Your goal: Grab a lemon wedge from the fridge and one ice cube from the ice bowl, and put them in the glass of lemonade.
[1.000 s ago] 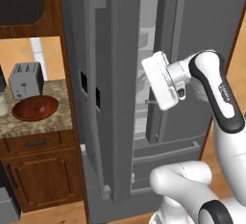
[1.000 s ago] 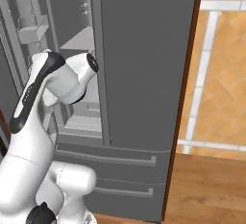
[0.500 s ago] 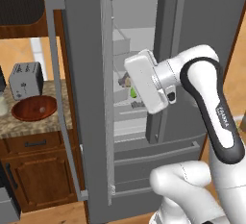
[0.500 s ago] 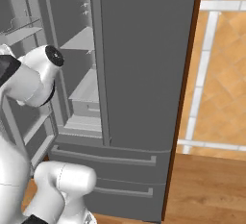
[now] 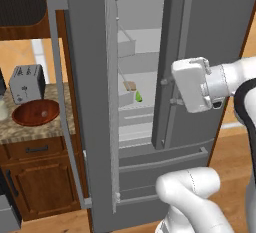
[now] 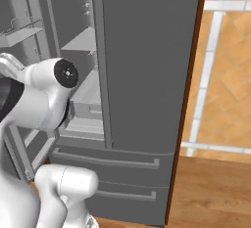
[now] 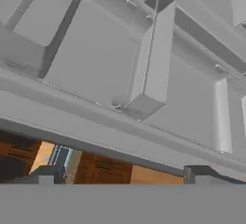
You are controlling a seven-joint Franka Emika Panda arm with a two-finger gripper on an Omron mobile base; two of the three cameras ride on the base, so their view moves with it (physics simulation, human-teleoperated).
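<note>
The fridge (image 5: 215, 27) stands with its left door (image 5: 90, 102) swung wide and its right door (image 6: 147, 75) closed. On an inner shelf lies the tiny yellow-green lemon wedge (image 5: 138, 96). My gripper (image 5: 168, 91) hangs open in front of the right door's handle, just right of the wedge and apart from it. In the hand view its fingertips (image 7: 43, 175) stand wide apart with nothing between them, facing grey fridge panels (image 7: 96, 74). The reddish-brown ice bowl (image 5: 36, 112) rests on the counter at left. The glass of lemonade (image 5: 2, 109) shows at the left edge.
A small tan-brown block (image 5: 130, 85) sits just above-left of the wedge. A silver toaster (image 5: 27, 83) stands behind the bowl. The open door's long handle (image 5: 57, 77) juts toward the counter. Fridge drawers (image 5: 165, 159) lie below the shelves, and wood cabinets (image 5: 35, 187) sit under the counter.
The left fridge door has swung much wider open. My hand has moved right, away from that door, to in front of the right door, and its jaws have widened.
</note>
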